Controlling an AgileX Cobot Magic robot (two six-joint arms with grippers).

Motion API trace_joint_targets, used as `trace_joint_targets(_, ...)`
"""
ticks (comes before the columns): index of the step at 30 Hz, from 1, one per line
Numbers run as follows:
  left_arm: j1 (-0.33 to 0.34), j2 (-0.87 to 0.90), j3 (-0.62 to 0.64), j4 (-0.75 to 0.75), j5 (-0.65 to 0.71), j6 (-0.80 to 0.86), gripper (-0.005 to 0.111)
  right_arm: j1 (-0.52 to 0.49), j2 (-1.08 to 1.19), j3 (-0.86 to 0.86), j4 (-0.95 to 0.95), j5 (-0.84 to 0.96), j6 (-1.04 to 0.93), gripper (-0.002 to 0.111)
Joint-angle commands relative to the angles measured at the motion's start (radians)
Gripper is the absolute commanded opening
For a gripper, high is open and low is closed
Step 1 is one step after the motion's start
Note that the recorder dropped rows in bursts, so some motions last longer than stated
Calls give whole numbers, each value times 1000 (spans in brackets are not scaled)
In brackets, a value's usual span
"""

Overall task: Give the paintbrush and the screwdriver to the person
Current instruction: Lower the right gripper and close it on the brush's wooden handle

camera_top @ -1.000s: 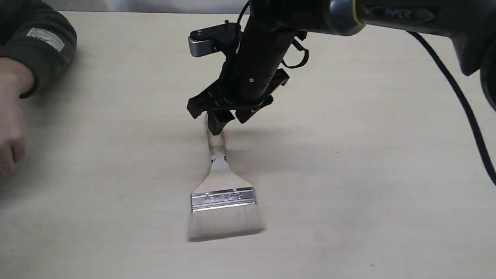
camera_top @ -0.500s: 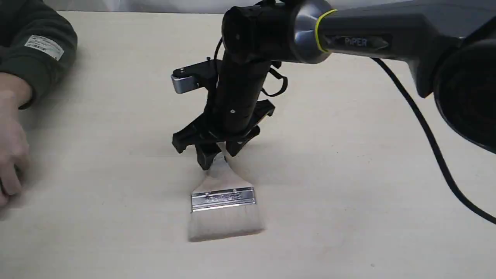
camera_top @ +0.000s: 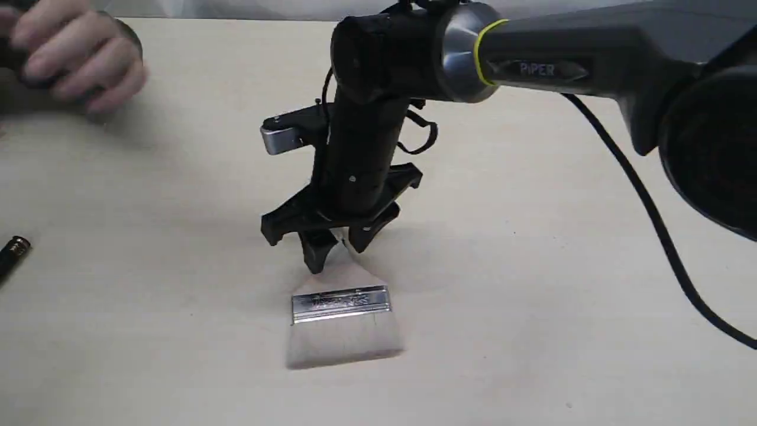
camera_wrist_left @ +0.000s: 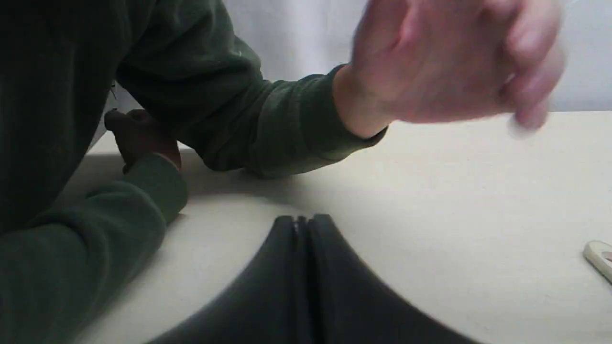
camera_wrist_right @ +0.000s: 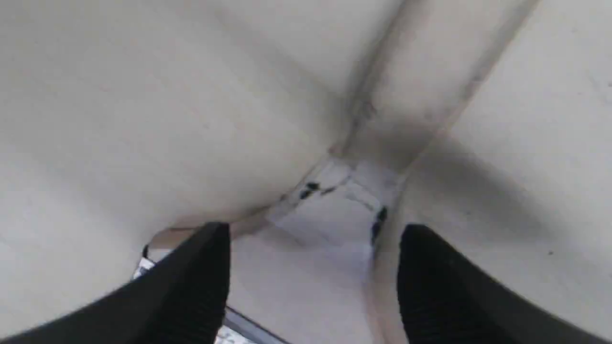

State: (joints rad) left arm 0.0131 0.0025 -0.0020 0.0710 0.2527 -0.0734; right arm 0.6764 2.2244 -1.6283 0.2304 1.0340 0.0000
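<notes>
The paintbrush lies flat mid-table, bristles toward the near edge. My right gripper stands open over its handle just behind the ferrule, one finger on each side. In the right wrist view the pale handle runs between the spread fingertips. At the far left edge only the screwdriver's black end with a gold ring shows. The person's hand is blurred, raised at the back left. My left gripper is shut, nothing visible between its fingers, below the person's hand.
The person's green-sleeved arms rest on the table behind my left gripper. A pale rounded piece lies at that view's edge. The right arm's black cable hangs over the table's right side.
My right gripper came down along the handle toward the ferrule, fingers still apart. The person's hand lifted from the left edge to the back left, uncovering the screwdriver's end.
</notes>
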Motion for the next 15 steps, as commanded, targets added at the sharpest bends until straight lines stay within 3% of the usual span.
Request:
trace_joint_targets(1, -2, -2, 2, -1, -3, -2, 0, 15, -4, 6, -25, -17, 25, 55)
trace_joint_targets(15, -2, -2, 2, -4, -1, -2, 0, 24, 83, 6, -101, -9, 116, 55)
